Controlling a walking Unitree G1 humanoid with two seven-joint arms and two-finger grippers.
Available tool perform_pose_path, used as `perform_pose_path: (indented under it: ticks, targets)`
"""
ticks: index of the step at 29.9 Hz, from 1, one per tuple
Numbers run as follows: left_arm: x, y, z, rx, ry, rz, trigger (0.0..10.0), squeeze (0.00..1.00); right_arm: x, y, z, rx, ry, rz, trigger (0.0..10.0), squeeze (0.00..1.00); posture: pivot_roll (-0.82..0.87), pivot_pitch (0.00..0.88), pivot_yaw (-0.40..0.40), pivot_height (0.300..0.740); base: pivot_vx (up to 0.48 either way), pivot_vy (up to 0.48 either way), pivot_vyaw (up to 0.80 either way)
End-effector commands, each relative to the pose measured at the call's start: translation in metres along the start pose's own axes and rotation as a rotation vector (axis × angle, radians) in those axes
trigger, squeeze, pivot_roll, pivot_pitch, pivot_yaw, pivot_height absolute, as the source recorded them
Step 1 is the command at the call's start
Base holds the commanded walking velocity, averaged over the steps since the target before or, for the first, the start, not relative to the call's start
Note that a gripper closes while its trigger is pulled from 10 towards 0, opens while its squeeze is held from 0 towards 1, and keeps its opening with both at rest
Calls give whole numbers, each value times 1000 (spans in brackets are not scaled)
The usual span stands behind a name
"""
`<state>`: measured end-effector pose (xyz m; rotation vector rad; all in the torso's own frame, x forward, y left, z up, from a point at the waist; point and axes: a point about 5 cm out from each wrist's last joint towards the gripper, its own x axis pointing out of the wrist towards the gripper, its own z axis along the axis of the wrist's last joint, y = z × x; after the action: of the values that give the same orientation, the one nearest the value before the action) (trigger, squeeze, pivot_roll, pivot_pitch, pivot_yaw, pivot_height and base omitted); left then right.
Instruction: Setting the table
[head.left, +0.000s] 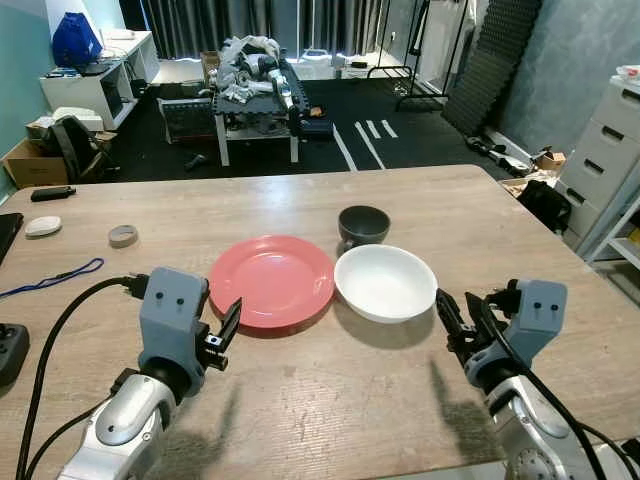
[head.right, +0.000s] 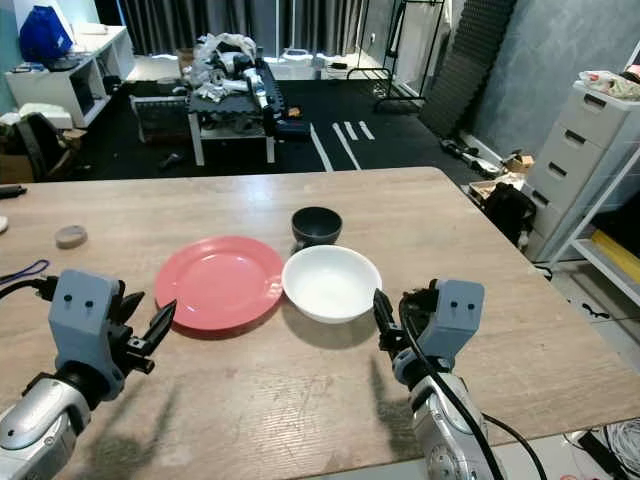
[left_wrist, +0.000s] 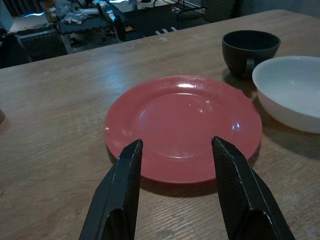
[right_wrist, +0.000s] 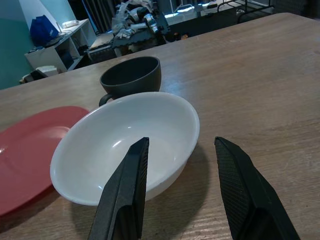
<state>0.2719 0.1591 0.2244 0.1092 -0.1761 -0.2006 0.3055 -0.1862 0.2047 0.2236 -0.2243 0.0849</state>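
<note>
A red plate (head.left: 272, 280) lies flat in the middle of the wooden table (head.left: 330, 400). Touching its right edge sits a white bowl (head.left: 385, 282), and a dark grey cup (head.left: 363, 224) stands just behind the two. My left gripper (head.left: 232, 325) hovers open just short of the plate's near left rim; in the left wrist view its fingers (left_wrist: 122, 185) frame the red plate (left_wrist: 183, 128). My right gripper (head.left: 456, 318) is open beside the bowl's right side, and the right wrist view looks over the white bowl (right_wrist: 125, 145) toward the cup (right_wrist: 131, 76).
A roll of tape (head.left: 122, 235), a blue cord (head.left: 50, 278), a white object (head.left: 43, 226) and a black controller (head.left: 10, 350) lie on the table's left part. Beyond the far edge stands a cluttered bench (head.left: 255, 95). White drawers (head.left: 605, 150) stand to the right.
</note>
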Motion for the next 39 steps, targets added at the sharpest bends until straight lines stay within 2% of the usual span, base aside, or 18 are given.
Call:
perform_pose_path:
  ticks: [1, 31, 39]
  targets:
    - [-3, 3, -5, 7, 20, 20, 10000, 0, -1, -2, -4, -2, 12, -7, 10000, 0, 82, 132, 83, 740, -240, 0, 0]
    - [-1, 2, -6, 4, 13, 26, 10000, 0, 0, -2, -5, 0, 10, -4, 10000, 0, 78, 130, 86, 740, -280, 0, 0]
    - [-1, 2, -6, 2, 13, 26, 10000, 0, -1, -2, -5, 1, 10, -4, 10000, 0, 76, 126, 85, 740, 0, 0, 0]
